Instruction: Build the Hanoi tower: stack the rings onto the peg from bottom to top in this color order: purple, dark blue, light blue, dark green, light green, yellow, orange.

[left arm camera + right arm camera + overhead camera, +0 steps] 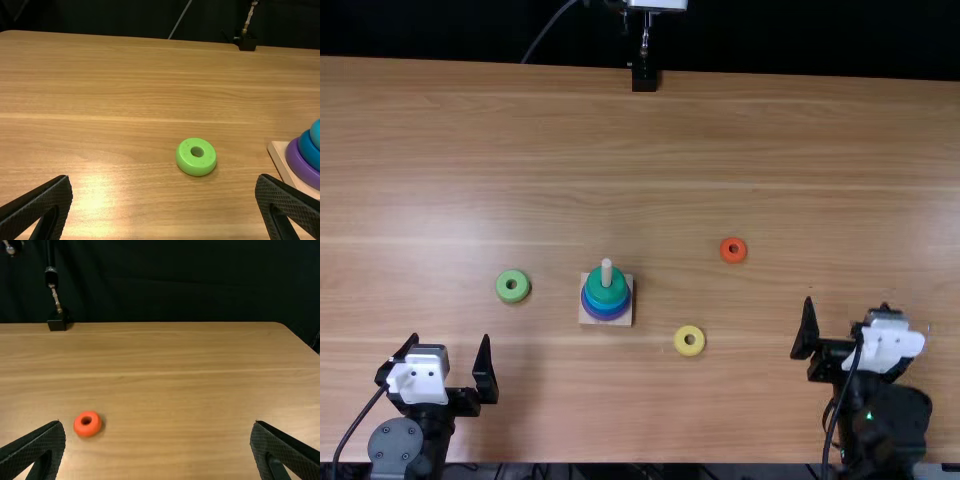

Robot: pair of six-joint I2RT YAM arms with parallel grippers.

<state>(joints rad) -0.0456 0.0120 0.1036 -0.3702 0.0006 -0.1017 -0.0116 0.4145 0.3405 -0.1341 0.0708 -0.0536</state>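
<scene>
On the wooden base [623, 316] the peg [607, 272] carries stacked rings: purple [605, 314], dark blue, light blue and a dark green ring [607, 291] on top. The light green ring [513, 286] lies flat left of the base; in the left wrist view the light green ring [196, 157] lies beyond the fingers. The yellow ring [689, 341] and orange ring [733, 250] lie to the base's right. My left gripper [454, 362] stands open at the near left, my left gripper [165, 200] holding nothing. At the near right, my right gripper [845, 322] is open; the orange ring [87, 424] lies beyond my right gripper [157, 445].
A black stand [644, 78] rises at the table's far edge. The bare wooden table [800, 160] stretches between the rings and that edge. Cables run along both arms.
</scene>
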